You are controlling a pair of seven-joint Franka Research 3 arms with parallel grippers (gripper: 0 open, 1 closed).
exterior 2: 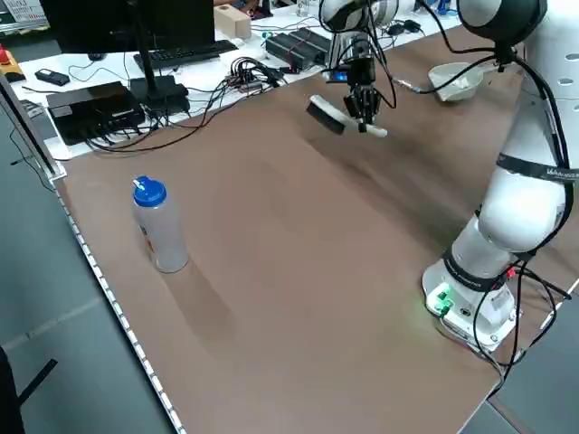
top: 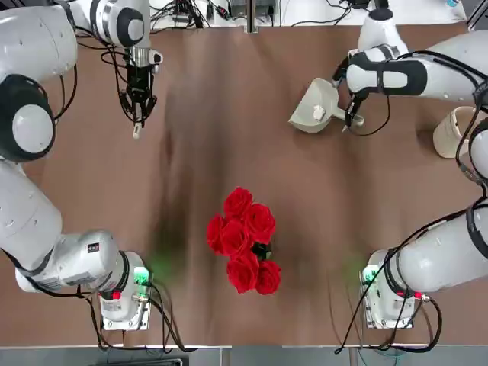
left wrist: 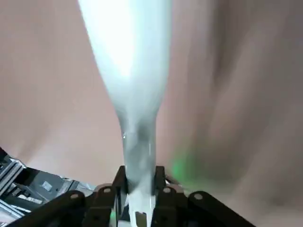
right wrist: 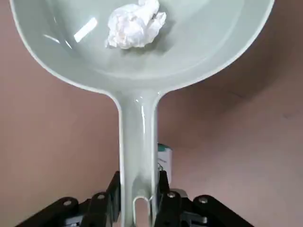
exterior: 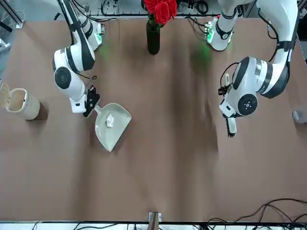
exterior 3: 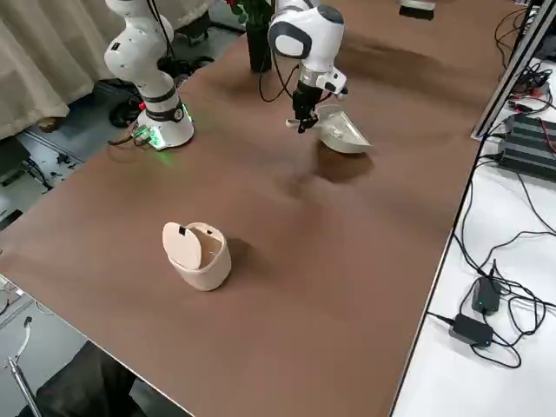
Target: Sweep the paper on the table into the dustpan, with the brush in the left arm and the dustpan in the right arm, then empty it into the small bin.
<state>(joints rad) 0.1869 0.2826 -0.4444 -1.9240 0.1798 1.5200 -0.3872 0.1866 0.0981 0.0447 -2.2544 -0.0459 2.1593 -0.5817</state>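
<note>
On the far left of the top view we see the left gripper (top: 139, 107) clamped on the brush (exterior 2: 336, 117), which it holds clear of the table (top: 244, 290) near the far edge. Moving along to the middle, a bunch of red roses (top: 244, 240) stands in its dark vase (exterior: 153, 38), well apart from both arms. Further right, the right gripper (top: 353, 116) is closed tight around the dustpan (top: 314, 107) handle, and there in the scoop sits the crumpled paper (right wrist: 135, 23). At the far right edge we find the small bin (exterior 3: 200, 254), its lid tipped open, well apart from the dustpan.
</note>
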